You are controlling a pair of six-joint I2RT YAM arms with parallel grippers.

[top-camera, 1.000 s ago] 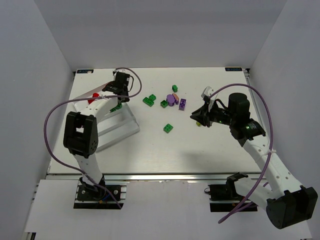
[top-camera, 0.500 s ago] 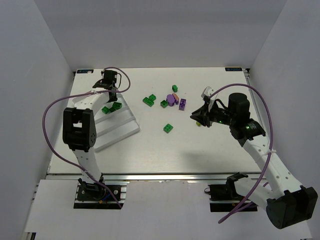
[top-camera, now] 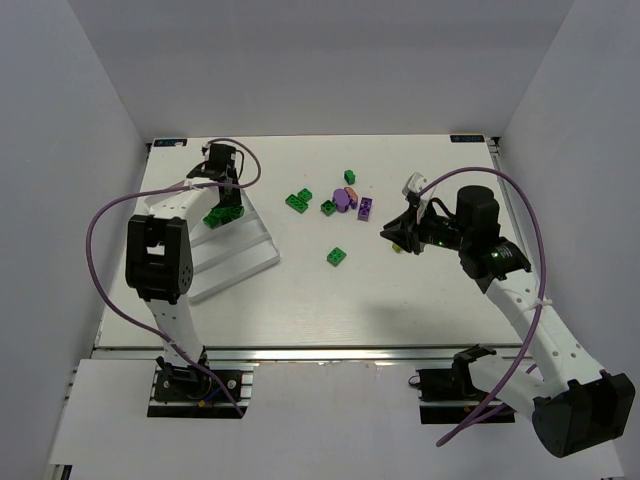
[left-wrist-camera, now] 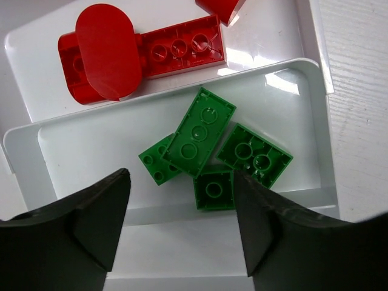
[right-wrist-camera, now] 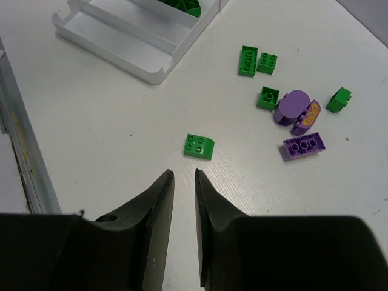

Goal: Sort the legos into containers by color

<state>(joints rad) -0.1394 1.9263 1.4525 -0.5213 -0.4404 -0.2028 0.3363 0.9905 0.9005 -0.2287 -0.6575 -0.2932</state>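
The left gripper hangs over the tray at the far left corner of the table. Its fingers are spread with nothing between them, right above the compartment where four green bricks lie in a loose heap. The red bricks sit in the next compartment, toward the tray's far edge. This looks like the drop-off end of a green delivery. The right gripper hovers over the right middle of the table with its fingers almost together, and they pinch nothing. Loose pieces remain near the far middle: a lone green brick, more green ones, and the purple bricks. The next move probably calls for lifting the left arm clear of the tray walls, then reaching for a loose brick, with purple needing a compartment of its own.
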